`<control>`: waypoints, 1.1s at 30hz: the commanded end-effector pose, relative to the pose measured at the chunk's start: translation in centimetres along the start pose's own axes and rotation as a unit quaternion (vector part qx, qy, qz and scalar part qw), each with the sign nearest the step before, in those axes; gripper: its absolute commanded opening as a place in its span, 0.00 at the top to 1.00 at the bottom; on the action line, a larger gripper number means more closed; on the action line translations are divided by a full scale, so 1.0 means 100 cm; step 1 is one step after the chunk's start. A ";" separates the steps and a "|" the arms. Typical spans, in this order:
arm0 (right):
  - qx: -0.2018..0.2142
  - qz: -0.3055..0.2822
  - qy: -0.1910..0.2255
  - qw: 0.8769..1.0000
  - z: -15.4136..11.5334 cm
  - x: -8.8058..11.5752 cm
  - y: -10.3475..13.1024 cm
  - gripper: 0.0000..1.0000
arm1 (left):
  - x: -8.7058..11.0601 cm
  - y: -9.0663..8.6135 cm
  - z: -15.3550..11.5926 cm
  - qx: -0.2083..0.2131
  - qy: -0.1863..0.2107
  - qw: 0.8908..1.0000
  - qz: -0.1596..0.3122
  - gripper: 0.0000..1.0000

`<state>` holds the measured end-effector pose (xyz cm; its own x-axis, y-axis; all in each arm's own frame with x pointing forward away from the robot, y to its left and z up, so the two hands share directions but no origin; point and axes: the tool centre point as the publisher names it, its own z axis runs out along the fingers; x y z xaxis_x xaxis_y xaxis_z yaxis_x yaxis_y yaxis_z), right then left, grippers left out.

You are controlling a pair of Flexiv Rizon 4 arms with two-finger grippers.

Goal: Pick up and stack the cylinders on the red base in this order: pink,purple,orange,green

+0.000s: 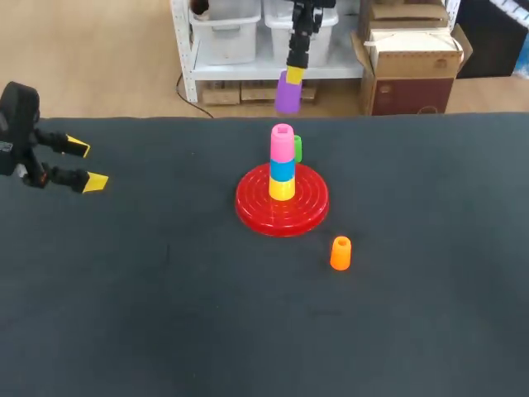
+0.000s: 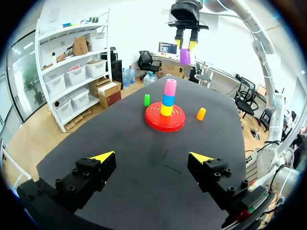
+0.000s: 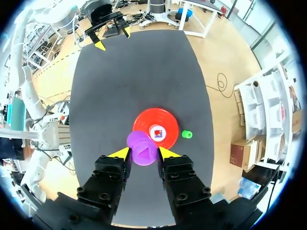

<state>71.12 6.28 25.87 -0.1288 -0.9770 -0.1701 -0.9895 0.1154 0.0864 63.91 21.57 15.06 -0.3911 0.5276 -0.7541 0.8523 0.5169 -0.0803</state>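
Dark tabletop [image 1: 165, 314] holds the red base [image 1: 250, 211] mid-frame. Our right claw [image 1: 294, 76], clamped on the purple cylinder [image 1: 287, 95], hangs upper centre; we align it over the pink cylinder [image 1: 282, 142], then lower straight. Left claw [image 1: 87, 164] gapes empty.

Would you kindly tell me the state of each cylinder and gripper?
purple cylinder: held aloft
right gripper: shut on purple cylinder
pink cylinder: stacked on red base, topmost
green cylinder: upright on table
orange cylinder: upright on table
left gripper: open, empty
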 end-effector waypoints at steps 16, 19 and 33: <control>0.021 -0.075 0.128 0.989 0.035 -0.002 -0.013 1.00 | 0.002 0.001 0.001 0.000 -0.002 1.000 0.001 0.00; 0.016 -0.078 0.130 0.988 0.043 -0.003 -0.017 1.00 | 0.002 0.001 0.001 0.000 -0.002 1.000 0.001 0.00; -0.005 -0.085 0.130 0.988 0.057 -0.017 -0.038 1.00 | 0.002 0.001 0.001 0.000 -0.002 1.000 0.001 0.00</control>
<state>73.94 8.06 20.34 0.0609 -0.9957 0.0705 -0.9979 -0.0592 0.0263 63.91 21.57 15.06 -0.3911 0.5276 -0.7541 0.8523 0.5169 -0.0803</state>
